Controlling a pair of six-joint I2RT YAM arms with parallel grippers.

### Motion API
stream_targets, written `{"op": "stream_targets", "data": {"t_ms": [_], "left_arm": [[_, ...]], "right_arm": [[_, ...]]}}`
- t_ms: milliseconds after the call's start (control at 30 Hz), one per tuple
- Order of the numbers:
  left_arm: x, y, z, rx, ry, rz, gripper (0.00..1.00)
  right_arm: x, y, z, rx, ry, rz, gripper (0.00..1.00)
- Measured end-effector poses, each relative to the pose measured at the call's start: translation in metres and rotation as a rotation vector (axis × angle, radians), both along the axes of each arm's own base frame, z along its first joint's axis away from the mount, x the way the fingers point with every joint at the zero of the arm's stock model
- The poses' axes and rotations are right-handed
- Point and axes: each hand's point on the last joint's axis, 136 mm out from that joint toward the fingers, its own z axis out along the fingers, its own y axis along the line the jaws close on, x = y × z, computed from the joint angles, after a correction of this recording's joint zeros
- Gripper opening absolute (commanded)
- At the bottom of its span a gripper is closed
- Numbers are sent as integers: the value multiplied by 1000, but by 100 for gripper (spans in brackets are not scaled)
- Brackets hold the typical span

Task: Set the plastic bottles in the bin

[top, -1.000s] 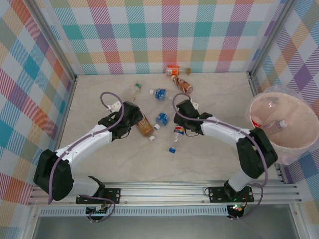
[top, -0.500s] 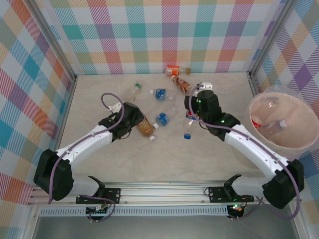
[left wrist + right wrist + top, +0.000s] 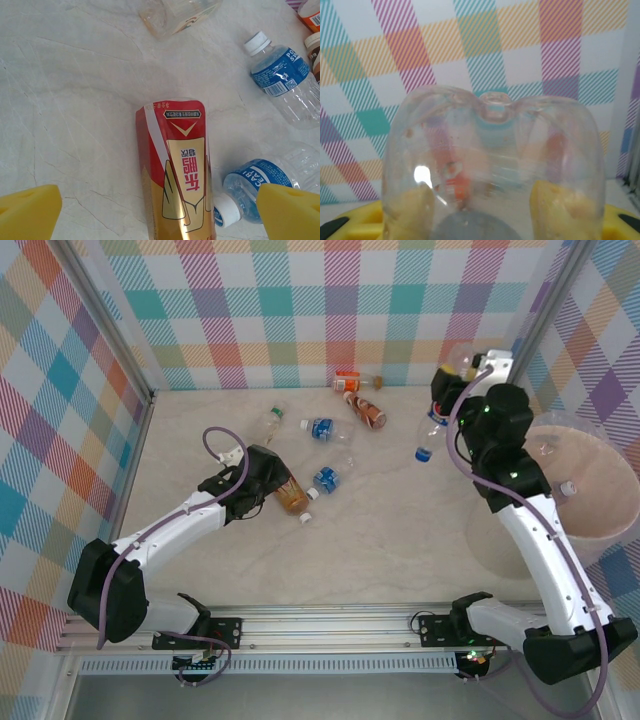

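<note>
1. Top external view: the right tool point(image 3: 445, 392) is clamped on a clear bottle point(image 3: 432, 430) and holds it in the air near the back wall, off the tabletop point(image 3: 400, 540). The bottle's long axis runs from 1 to 7 o'clock, with the blue cap at the 7 o'clock end.
2. Right wrist view: the bottle's clear base rises between the yellow fingers point(image 3: 562, 207), which press on it from both sides.
3. The bin point(image 3: 605, 532) lies toward 4 o'clock from that tool, near it but not beneath it. By my judgement the bottle must travel that way and clear the rim before release.
4. The left tool point(image 3: 272, 485) stands wide open, low over a red-and-gold bottle point(image 3: 175, 170) on the tabletop. Seen from the left wrist, that bottle's long axis runs from 12 to 6 o'clock between the fingers. This arm is the nearer one to the loose bottles.
</note>
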Motion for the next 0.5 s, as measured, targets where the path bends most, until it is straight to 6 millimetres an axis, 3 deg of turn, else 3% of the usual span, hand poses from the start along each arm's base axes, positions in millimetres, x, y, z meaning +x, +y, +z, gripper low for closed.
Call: {"op": "stream_targets", "data": {"t_ms": [200,333,500], "left_arm": [[1,-2,0,-12,-6,2,100],[1,-2,-1,-14,-4,0,100],[1,-2,-2,-13,-1,0,100]], "right_arm": [[-6,-33,42,-33,-85,-67,42],[-9,-60,47,-99,-88,-155,43],[-26,-123,49,-233,-56,-401,43]]}}
